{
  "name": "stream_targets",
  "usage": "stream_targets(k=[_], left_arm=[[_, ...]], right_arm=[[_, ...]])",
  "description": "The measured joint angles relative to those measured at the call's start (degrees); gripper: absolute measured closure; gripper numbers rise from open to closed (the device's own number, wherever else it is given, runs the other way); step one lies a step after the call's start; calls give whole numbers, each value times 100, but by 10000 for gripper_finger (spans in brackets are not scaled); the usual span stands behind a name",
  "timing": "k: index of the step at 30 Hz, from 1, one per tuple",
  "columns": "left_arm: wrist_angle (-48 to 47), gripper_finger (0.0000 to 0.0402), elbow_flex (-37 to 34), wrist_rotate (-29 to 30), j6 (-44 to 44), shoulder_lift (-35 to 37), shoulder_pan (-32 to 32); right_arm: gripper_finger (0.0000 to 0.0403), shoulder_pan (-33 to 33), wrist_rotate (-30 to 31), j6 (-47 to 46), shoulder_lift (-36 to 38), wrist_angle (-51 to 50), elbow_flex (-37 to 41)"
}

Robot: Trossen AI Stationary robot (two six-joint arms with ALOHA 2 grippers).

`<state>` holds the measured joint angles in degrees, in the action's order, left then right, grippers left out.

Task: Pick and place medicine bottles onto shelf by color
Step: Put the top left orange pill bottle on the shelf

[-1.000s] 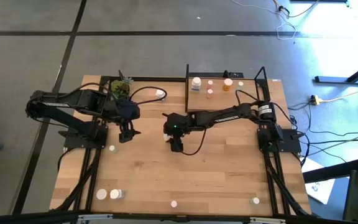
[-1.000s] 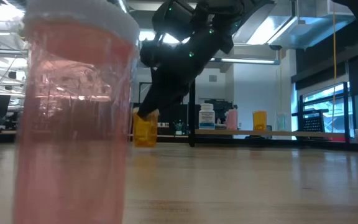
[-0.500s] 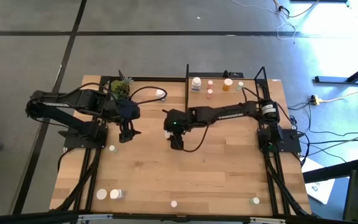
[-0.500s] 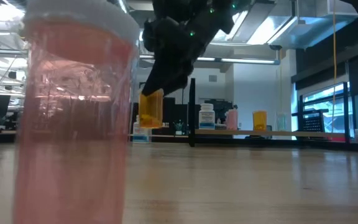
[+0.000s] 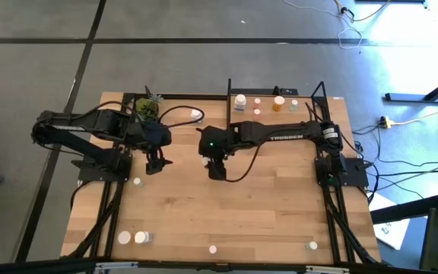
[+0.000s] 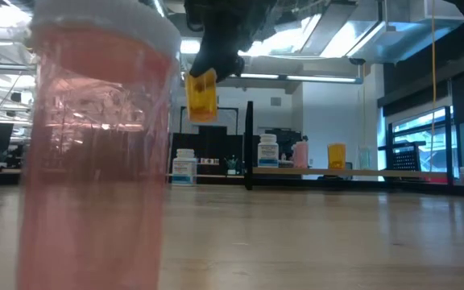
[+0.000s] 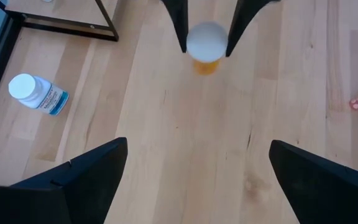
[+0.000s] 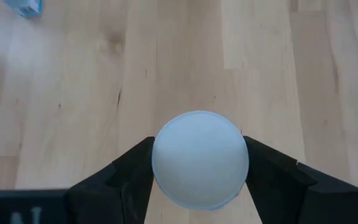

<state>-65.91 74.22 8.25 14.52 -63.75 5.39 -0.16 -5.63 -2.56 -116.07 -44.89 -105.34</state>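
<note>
My right gripper (image 5: 217,169) hangs over the middle of the table, shut on an orange medicine bottle (image 6: 202,95) with a white cap (image 8: 199,158). The bottle is high above the tabletop. My left gripper (image 5: 155,163) waits open to the left of it, with nothing between its fingers (image 7: 92,168). The shelf (image 5: 268,110), a wooden board between black posts at the far right, carries a white bottle (image 5: 240,101), pinkish bottles (image 5: 257,113) and an orange one (image 5: 279,101), all standing on their bases. My right gripper pinches the orange bottle at its top, one finger (image 8: 132,162) on each side of the white cap (image 8: 161,155). The fingers slant down from the table's right side. The bottle hangs below them nearly upright, its orange body (image 6: 202,98) lifted clear of the table.
A white bottle (image 7: 37,93) stands upright left of the shelf. Several small bottles stand near the table's front edge (image 5: 124,237) (image 5: 213,249) (image 5: 312,245), and one is near my left arm (image 5: 137,182). A potted plant (image 5: 147,108) is at the far left. A pink bottle (image 6: 95,161) looms close in the low view.
My right gripper has gone straight up with the orange bottle. The bottle stood on the table a second ago and now hangs well clear of it, still nearly upright.
</note>
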Motion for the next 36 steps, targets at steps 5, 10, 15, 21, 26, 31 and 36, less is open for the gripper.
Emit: stream_targets(k=[5,10,15,21,26,31,36], left_arm=[[28,14,0,402,-12,0,2],[42,14,0,750,-155,0,2],[44,14,0,752,-153,0,2],[127,14,0,743,-312,0,1],[322,14,13,901,-896,235,-21],[393,14,7,923,-1269,466,-248],[417,14,11,883,-1617,669,-512]], right_arm=[[179,-2,36,1,-4,-494,-322],[179,-2,486,-2,-4,-1281,-755],[179,-2,605,-193,-4,-1849,-1336],[179,4,937,-486,-4,-2628,-2050],[179,4,1372,-717,-7,-3370,-2497],[179,4,1925,-1021,-7,-4120,-2773],[179,-17,2012,-1444,13,-4481,-2877]])
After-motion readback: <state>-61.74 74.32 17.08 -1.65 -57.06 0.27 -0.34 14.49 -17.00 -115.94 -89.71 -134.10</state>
